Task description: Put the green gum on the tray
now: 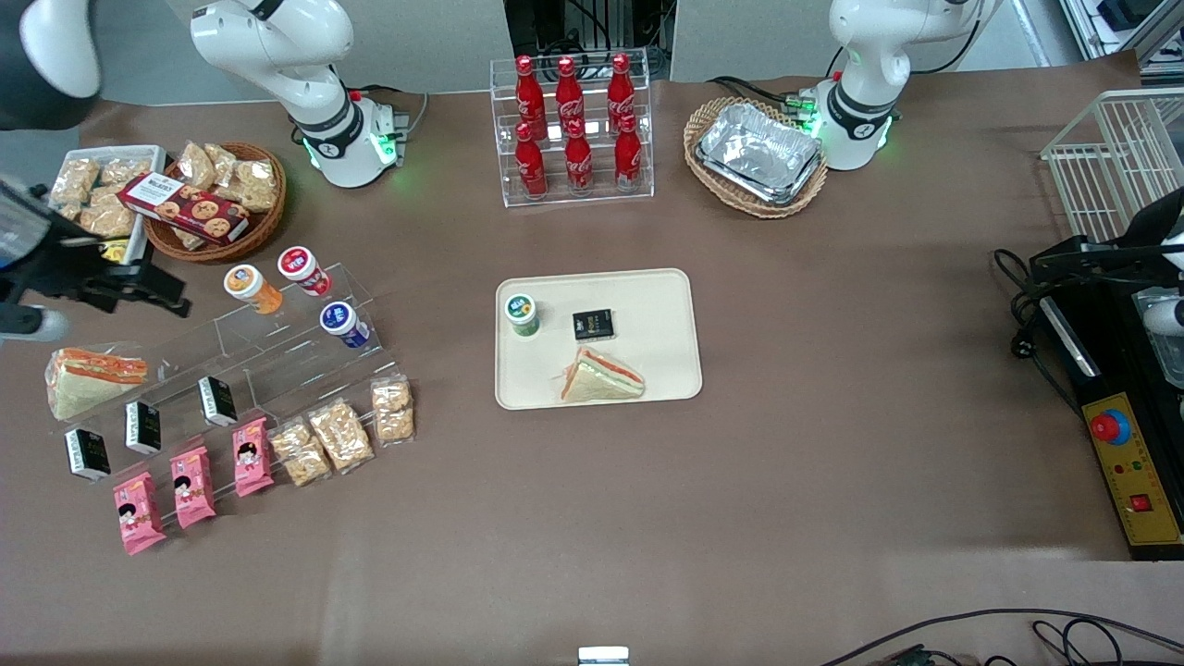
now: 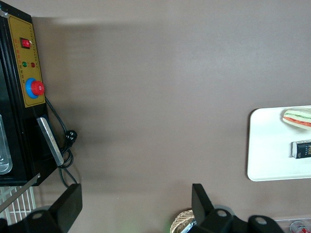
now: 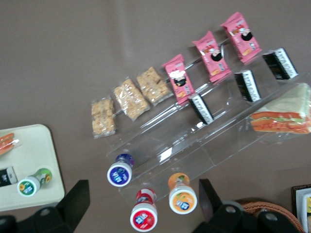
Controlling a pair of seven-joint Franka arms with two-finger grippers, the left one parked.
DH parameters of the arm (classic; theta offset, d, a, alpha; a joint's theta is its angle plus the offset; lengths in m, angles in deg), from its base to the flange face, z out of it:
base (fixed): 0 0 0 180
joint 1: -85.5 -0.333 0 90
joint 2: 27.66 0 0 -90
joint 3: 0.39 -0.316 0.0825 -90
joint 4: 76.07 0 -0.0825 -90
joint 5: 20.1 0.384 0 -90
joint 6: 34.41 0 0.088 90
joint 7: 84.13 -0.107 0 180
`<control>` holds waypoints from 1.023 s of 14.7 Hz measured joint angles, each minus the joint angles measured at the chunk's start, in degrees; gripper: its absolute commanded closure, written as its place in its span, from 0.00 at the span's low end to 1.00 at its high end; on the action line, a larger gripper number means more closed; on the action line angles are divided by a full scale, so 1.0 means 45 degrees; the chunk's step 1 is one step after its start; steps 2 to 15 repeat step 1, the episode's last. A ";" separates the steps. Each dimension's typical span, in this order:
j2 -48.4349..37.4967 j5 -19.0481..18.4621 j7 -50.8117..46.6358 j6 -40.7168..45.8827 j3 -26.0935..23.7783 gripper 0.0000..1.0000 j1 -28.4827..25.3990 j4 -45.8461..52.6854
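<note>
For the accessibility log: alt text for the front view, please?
Green gum stands upright on the cream tray, beside a black packet and a wrapped sandwich. The right arm's tool hovers open above the acrylic snack rack toward the working arm's end.

Brown table [image 1: 786, 444] carries tray [image 1: 661, 296], acrylic rack [image 1: 277, 342], bottle stand [image 1: 573, 190], two baskets

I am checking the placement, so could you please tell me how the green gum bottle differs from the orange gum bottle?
The green gum bottle stands on the cream rectangular tray; the orange gum bottle sits on the clear acrylic stepped rack. One body is green, the other orange. Both have white round lids. The gripper is open above the rack.
</note>
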 measured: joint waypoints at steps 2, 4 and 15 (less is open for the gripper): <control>0.0029 0.0002 0.0071 -0.0008 -0.0029 0.00 0.0208 0.0095; 0.0029 0.0002 0.0071 -0.0008 -0.0029 0.00 0.0208 0.0095; 0.0029 0.0002 0.0071 -0.0008 -0.0029 0.00 0.0208 0.0095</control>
